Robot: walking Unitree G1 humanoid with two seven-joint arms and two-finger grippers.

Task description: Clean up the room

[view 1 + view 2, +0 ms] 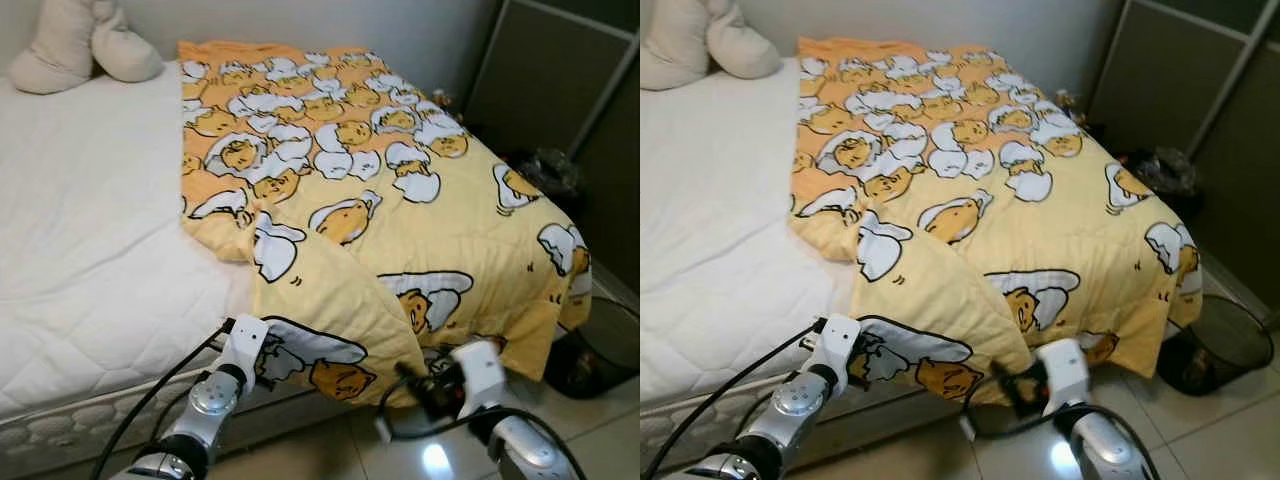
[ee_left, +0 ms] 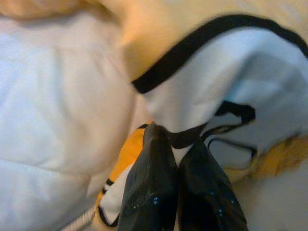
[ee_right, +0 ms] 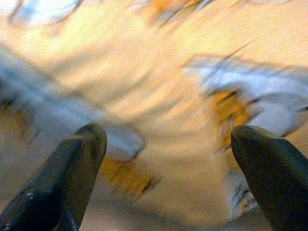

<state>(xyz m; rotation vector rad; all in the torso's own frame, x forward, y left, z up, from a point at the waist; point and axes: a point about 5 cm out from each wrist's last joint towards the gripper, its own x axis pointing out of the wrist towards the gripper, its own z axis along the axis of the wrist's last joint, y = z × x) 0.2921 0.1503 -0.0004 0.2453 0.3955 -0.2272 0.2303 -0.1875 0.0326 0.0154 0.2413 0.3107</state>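
A yellow blanket printed with white-and-orange cartoon figures is spread over the half of the bed toward 3 o'clock, and its near corner is folded over and hung off the mattress edge toward 6 o'clock. The bare white quilted mattress is seen toward 9 o'clock, and cream pillows are placed at 11 o'clock against the wall. The left gripper is held against the hanging blanket edge at 7 o'clock. The right gripper is positioned just below the blanket's hem at 5 o'clock, above the glossy tiled floor. A black mesh bin is set on the floor at 4 o'clock, beside the bed's corner.
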